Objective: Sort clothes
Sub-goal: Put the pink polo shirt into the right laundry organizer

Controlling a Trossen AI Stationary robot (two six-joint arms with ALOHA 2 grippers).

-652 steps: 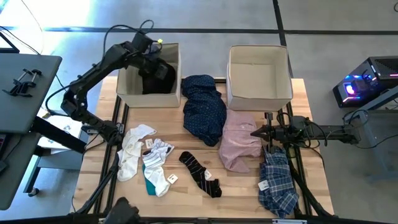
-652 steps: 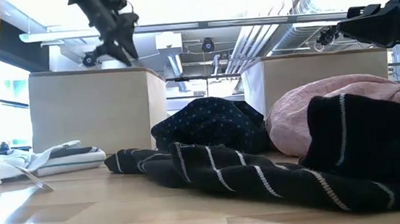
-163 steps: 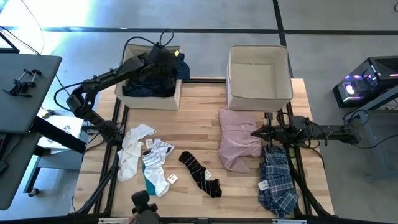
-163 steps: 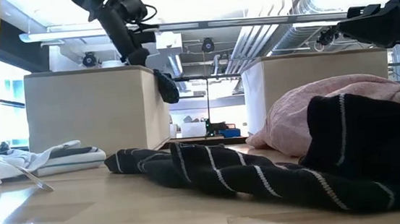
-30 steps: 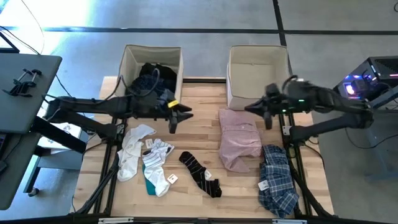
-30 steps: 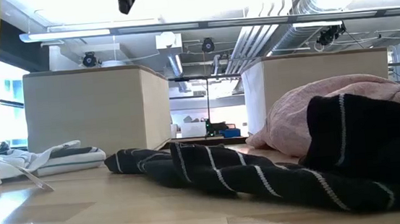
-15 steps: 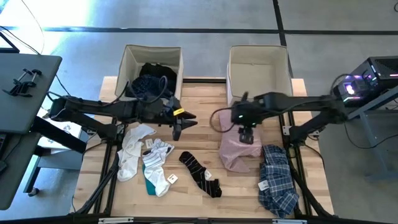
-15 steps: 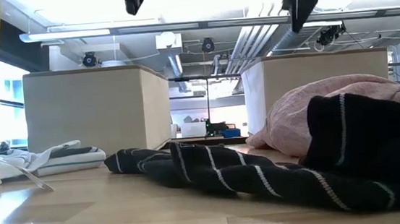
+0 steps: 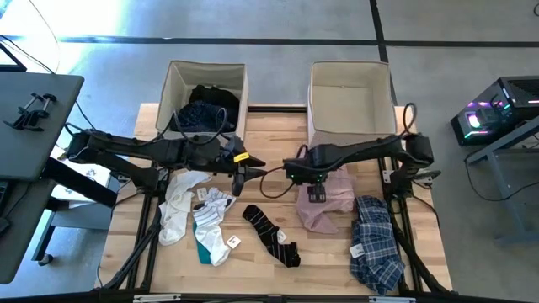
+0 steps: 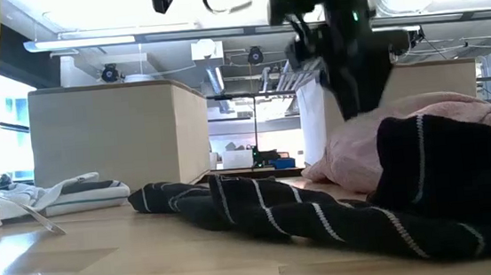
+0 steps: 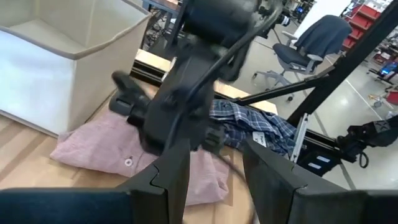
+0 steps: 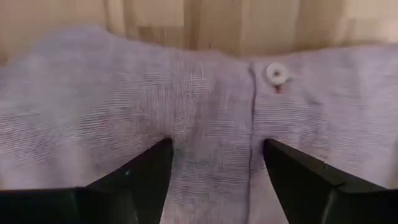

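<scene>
The right tool (image 9: pixel 313 192) had turned to point down and come lower over the pale pink shirt (image 9: pixel 330 202), fingers spread, ready to grasp; the left tool (image 9: pixel 239 180) hung empty, half-open.

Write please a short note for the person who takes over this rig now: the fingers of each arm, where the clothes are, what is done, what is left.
Right gripper: fingers open, down on the pale pink cotton shirt, not closed on it yet.
Left gripper: empty, hovering mid-table, fingers part open.
Done: navy dotted shirt lies in the left beige fabric box.
Left: pink shirt, blue-white plaid shirt, black striped sock, white and teal socks. Right beige fabric box looks empty.
</scene>
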